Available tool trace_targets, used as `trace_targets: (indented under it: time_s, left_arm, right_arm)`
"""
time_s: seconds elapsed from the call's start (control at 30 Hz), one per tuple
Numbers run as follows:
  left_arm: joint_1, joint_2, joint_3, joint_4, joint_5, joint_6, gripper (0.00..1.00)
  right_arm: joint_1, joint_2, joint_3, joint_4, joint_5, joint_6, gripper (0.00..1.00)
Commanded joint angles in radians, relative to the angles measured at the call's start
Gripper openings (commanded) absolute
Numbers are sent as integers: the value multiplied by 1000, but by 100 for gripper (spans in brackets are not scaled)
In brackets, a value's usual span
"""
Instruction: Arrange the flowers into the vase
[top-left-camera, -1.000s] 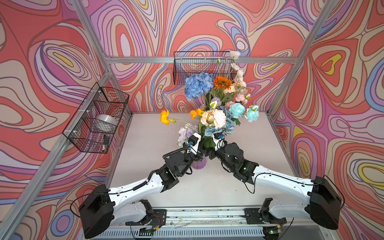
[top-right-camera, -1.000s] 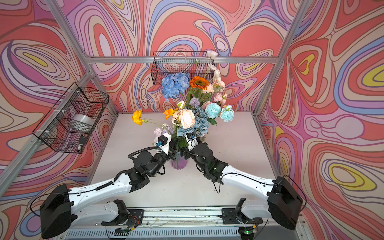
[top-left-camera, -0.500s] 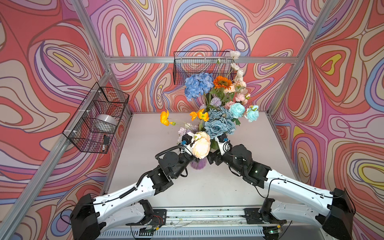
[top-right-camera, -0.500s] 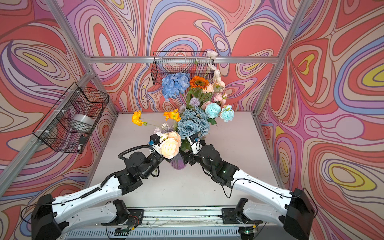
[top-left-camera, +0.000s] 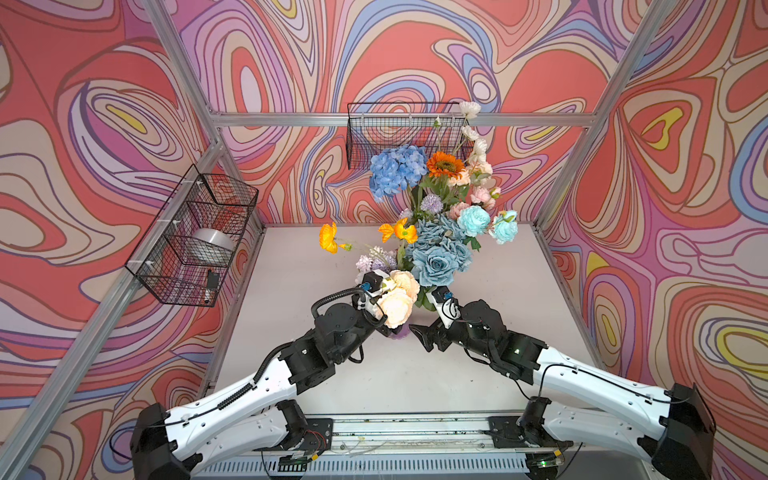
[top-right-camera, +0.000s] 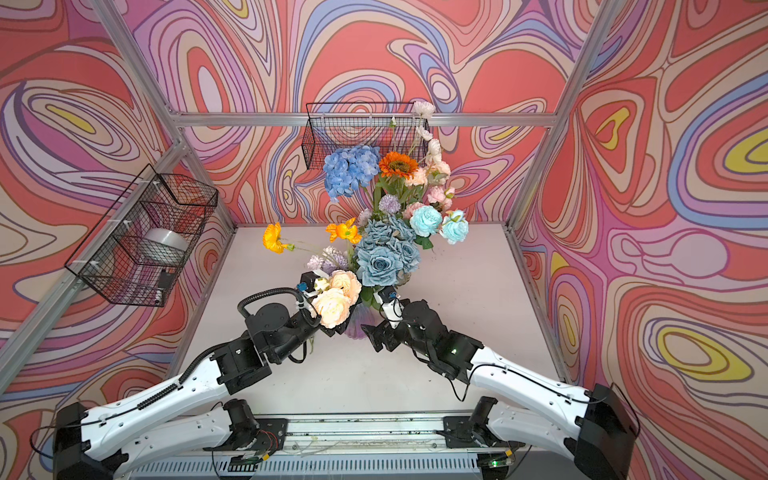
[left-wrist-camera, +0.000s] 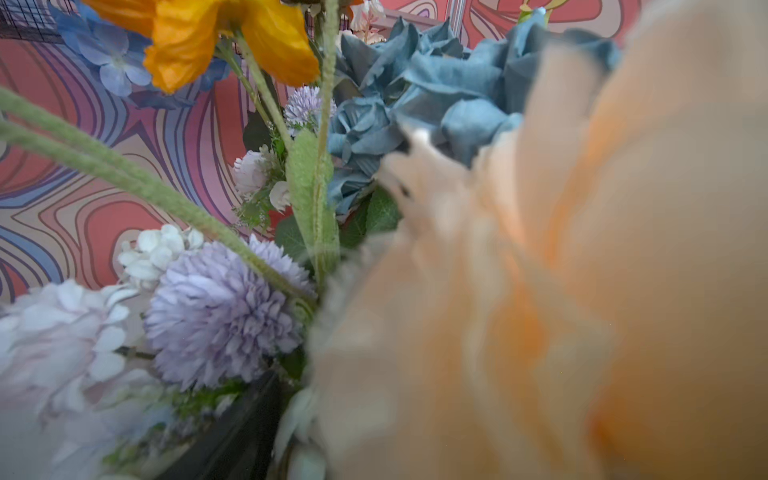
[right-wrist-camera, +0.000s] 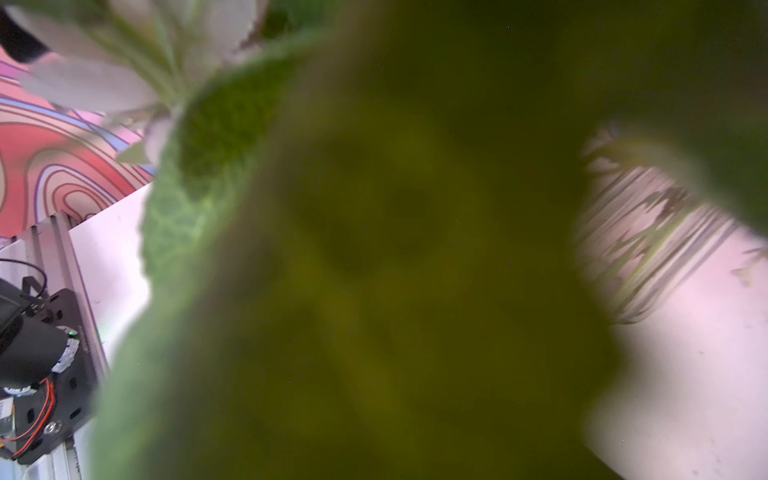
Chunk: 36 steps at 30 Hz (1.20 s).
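Top views: flowers (top-left-camera: 436, 257) gathered as one full bouquet, stems down in the ribbed lilac vase (top-left-camera: 400, 332) near the middle of the table (top-left-camera: 415, 386), blooms fanning up and toward the back wall. Peach peonies (top-left-camera: 397, 305) lowest, drooping over the vase rim and over the left gripper (top-right-camera: 329, 330); fingers mostly hidden beneath the petals, so spread or pinched impossible to tell. Right gripper (top-left-camera: 420, 337) just beside the vase on the opposite side, jaws parted, nothing between them.

Left wrist view: filled with blurred peach petals, a lilac pompom (left-wrist-camera: 216, 316) and fuzzy green stalks (left-wrist-camera: 316, 187). Right wrist view: blocked by a leaf (right-wrist-camera: 374, 249) pressed close to the lens.

Handling, by judgement: light fabric heads on long, springy stalks (likely to swing and rebound once let go). Petals soft and easily crushed, poor places to pinch. Best taken on bare stalk below the head and above the rim, with a moderate squeeze. Tall, top-heavy arrangement, so gentle sideways pushes only, for fear of tipping the vase.
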Motion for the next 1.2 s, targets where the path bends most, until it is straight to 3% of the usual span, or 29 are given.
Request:
trace_targets:
  time_s: [0.0, 0.27, 0.47, 0.67, 0.83, 0.97, 1.07, 1.17]
  left_arm:
    - [-4, -48, -18, -163, -4, -64, 91]
    - [-3, -148, -77, -244, -48, -128, 95]
    - [-4, -199, -99, -370, -28, -175, 100]
    - [-3, -297, -194, -405, -153, -221, 100]
    - [-1, -342, -287, -399, -404, -320, 100]
    - [8, -360, -344, -332, -503, -368, 100]
    - [65, -354, -393, -268, -502, -399, 100]
    - [204, -335, -425, -222, -389, -443, 100]
  right_arm:
    - [5, 34, -69, 186, -28, -2, 96]
    - [5, 283, -94, 585, 60, -43, 96]
    - [5, 426, -76, 754, 118, -48, 96]
    - [5, 547, -77, 907, 142, -36, 95]
    - [5, 630, -50, 970, 174, -31, 91]
    - [5, 682, -40, 1015, 192, -31, 86]
    - [5, 729, -2, 1030, 174, -34, 85]
    - [5, 807, 61, 1029, 155, -28, 85]
